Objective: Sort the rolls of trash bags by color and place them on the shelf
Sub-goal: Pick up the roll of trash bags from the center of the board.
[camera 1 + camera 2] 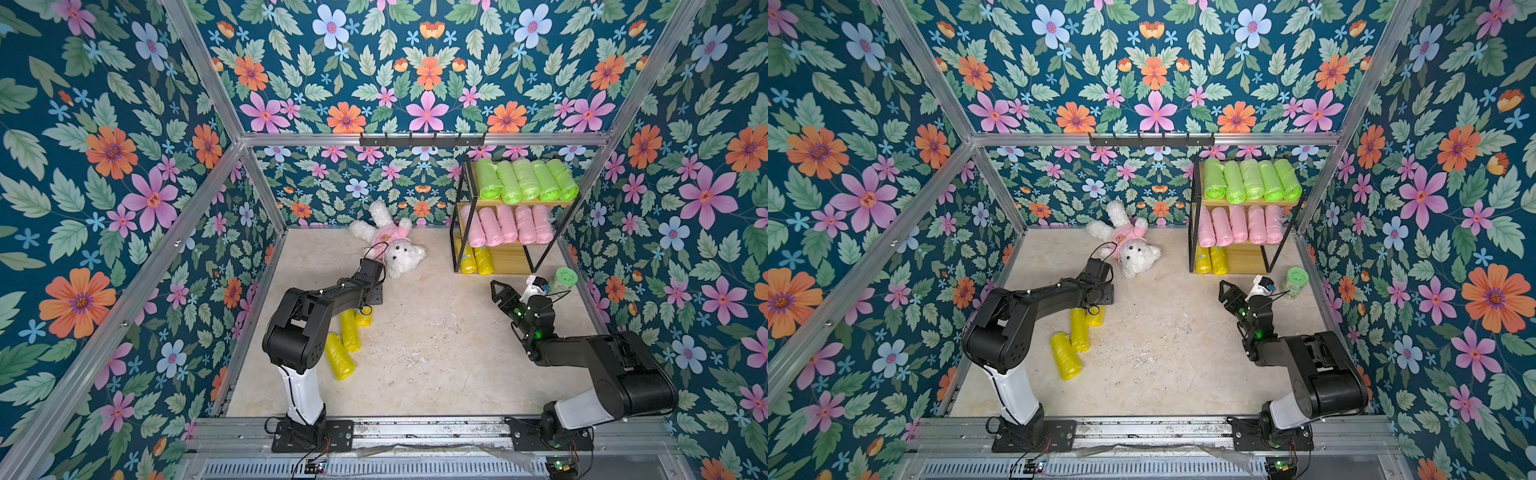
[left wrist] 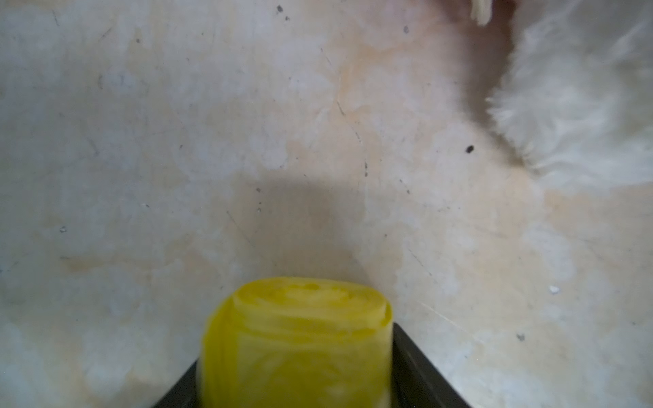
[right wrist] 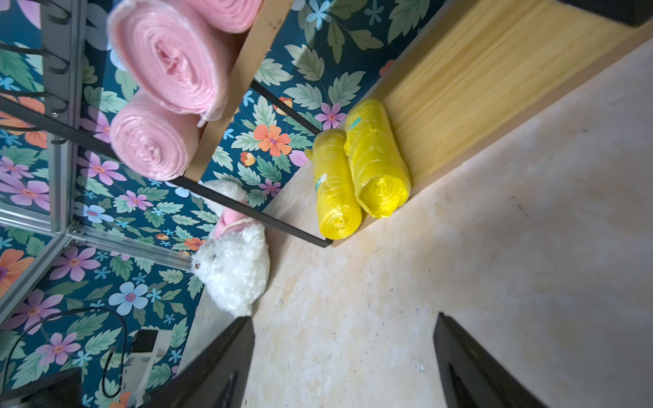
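Rolls of trash bags (image 1: 1250,183): twelve of the fifteen in view sit on the shelf (image 1: 511,257). Top board: five green rolls (image 1: 525,180), row full. Middle board: five pink rolls (image 1: 509,224), row full. Bottom board: two yellow rolls (image 3: 353,169) side by side at one end, the rest of the board bare. Three loose yellow rolls (image 1: 340,361) lie on the floor (image 1: 436,353), well apart from the shelf, out beyond its front. Left gripper (image 2: 296,342) has its jaws pressed against both sides of one of these, the gripped roll (image 2: 296,314); whether it is off the floor I cannot tell. Right gripper (image 3: 344,316) hangs just in front of the shelf's bottom board, jaws wide, nothing between them. Judgement: green and pink finished; three yellow transfers remain.
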